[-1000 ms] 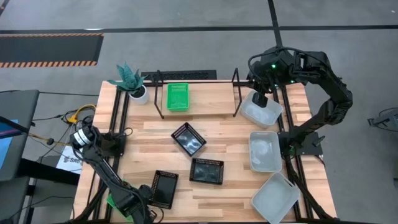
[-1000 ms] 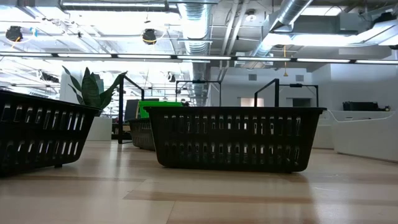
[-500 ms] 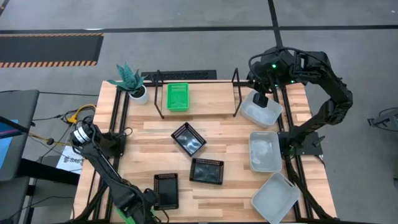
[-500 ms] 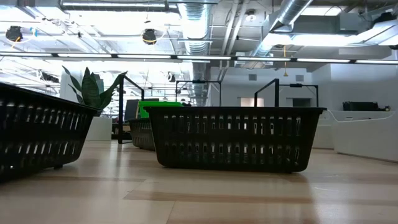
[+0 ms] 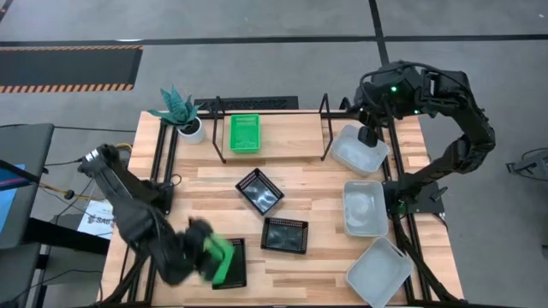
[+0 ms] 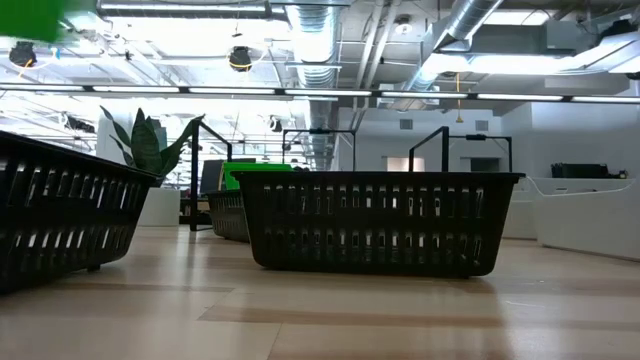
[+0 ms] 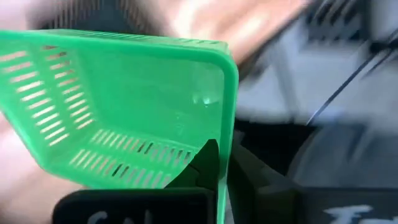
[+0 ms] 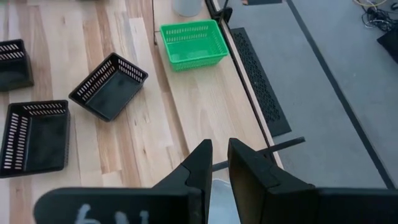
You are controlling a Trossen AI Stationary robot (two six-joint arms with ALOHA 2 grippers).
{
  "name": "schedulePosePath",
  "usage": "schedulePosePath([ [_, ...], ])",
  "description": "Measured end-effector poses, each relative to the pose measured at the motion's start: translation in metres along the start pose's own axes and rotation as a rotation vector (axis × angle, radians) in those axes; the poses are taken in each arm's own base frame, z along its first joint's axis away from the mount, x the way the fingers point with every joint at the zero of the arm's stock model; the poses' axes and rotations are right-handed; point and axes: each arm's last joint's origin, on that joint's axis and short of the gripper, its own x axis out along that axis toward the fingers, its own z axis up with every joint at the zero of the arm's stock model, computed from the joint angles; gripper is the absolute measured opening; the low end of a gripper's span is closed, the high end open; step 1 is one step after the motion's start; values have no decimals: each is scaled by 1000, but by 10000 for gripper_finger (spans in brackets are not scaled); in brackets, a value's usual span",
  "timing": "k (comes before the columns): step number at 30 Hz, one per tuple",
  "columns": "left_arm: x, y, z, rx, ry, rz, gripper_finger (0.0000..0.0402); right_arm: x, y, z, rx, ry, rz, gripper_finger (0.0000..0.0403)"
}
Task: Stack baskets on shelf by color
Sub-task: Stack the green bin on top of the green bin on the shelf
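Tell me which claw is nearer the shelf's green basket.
Right. The right claw hangs past the shelf's right end; the left claw is across the table from the green basket.

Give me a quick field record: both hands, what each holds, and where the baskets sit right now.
left hand: near front-left table edge, shut on a green basket, lifted above a black basket
right hand: at the back right, over a white basket; grip on its rim unclear
shelf: one green basket on shelf
black baskets on table: three, mid and front
white baskets on table: three, along the right side
third green basket: not seen
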Motion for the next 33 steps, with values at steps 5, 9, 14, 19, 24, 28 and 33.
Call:
schedulePosePath([
  [5,-38,1,44,67,-341,-134,0,-9,-1,-4,10,-22,-2,78],
  [9,-60,4,82,190,-573,-131,0,-12,-1,-5,42,-29,-2,78],
  [14,-77,2,132,386,-786,-52,0,-14,-2,-7,63,-33,-3,78],
  [19,-89,-4,174,633,-956,62,0,-14,-1,-6,81,-32,-2,78],
  [24,-92,-6,206,887,-1066,273,0,-13,-1,-6,83,-32,-2,78],
  [28,-93,-3,225,991,-1089,414,0,-13,-1,-6,83,-32,-3,78],
  [33,-79,1,244,1047,-1036,501,0,-10,-1,-4,95,-29,-3,78],
])
